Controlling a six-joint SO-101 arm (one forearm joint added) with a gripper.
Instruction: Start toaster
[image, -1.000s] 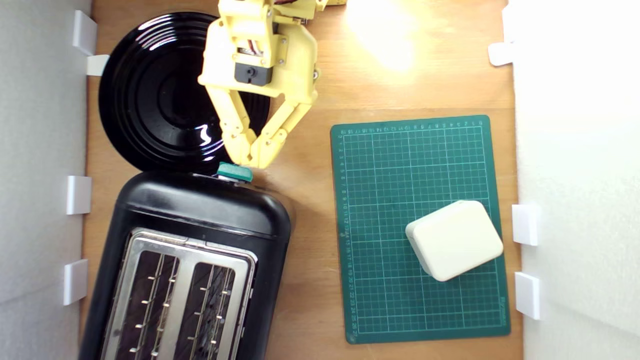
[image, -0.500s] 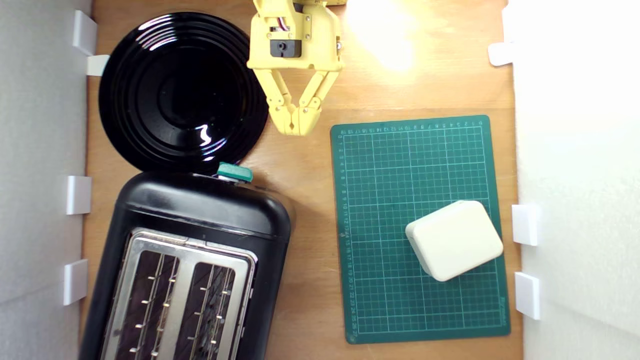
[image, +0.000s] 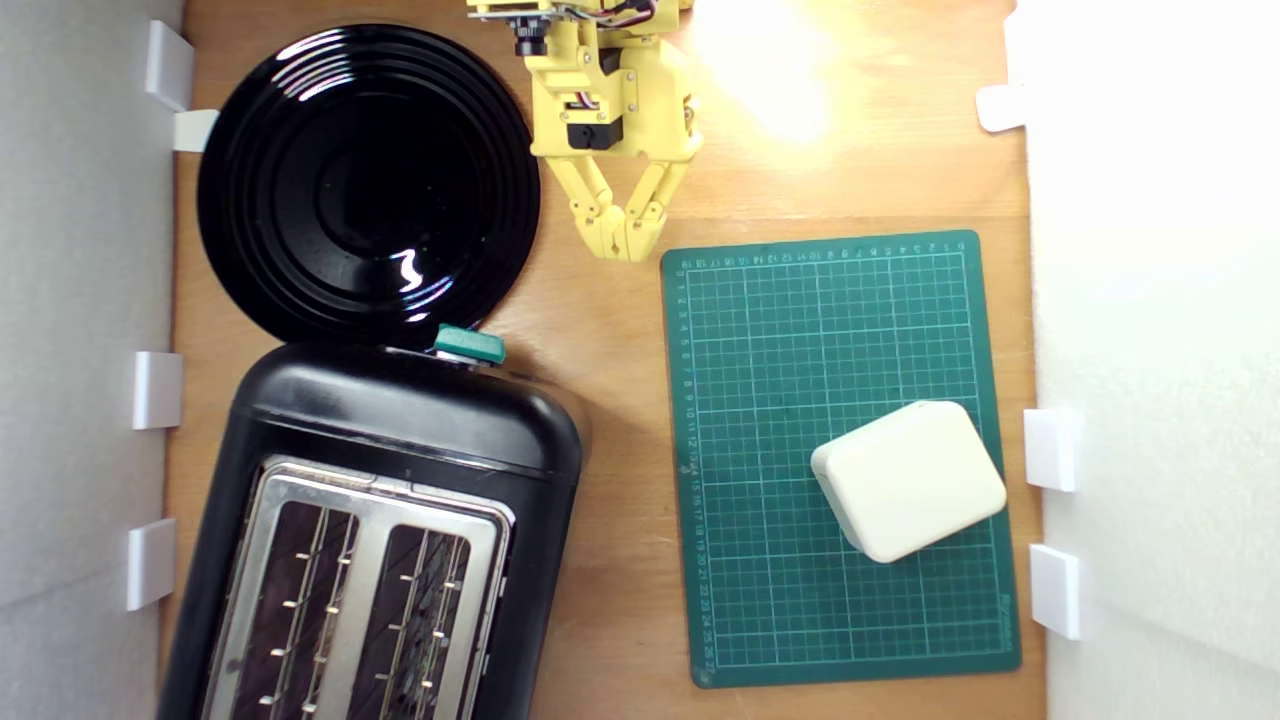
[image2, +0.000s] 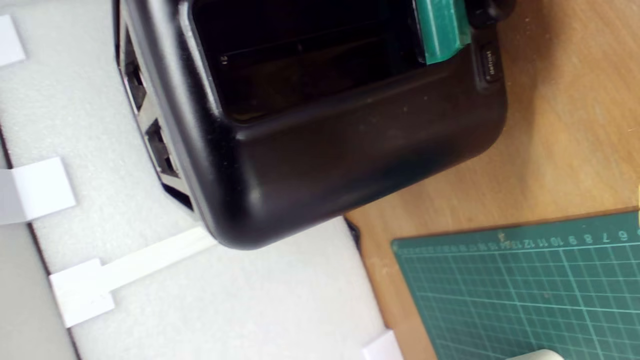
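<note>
The glossy black toaster (image: 400, 430) with its silver slotted top stands at the lower left of the exterior view; the wrist view shows its dark front face (image2: 350, 150). Its small teal lever (image: 470, 344) sticks out of the end that faces the arm, and shows as a green tab (image2: 440, 30) in the wrist view. My yellow gripper (image: 627, 243) hangs over bare wood at the top centre, well to the exterior view's right of the lever and apart from it. Its fingertips meet with nothing between them. The wrist view shows no fingers.
A round black plate (image: 365, 180) lies beside the gripper, on the exterior view's left, touching the toaster's end. A green cutting mat (image: 780, 330) with a cream rounded block (image: 908, 480) on it fills the exterior view's right. White foam walls (image: 80, 300) with white clips border both sides.
The gripper has drawn back from the teal lever, up and to the exterior view's right, and now hangs over bare wood. The toaster and its lever look unmoved.
</note>
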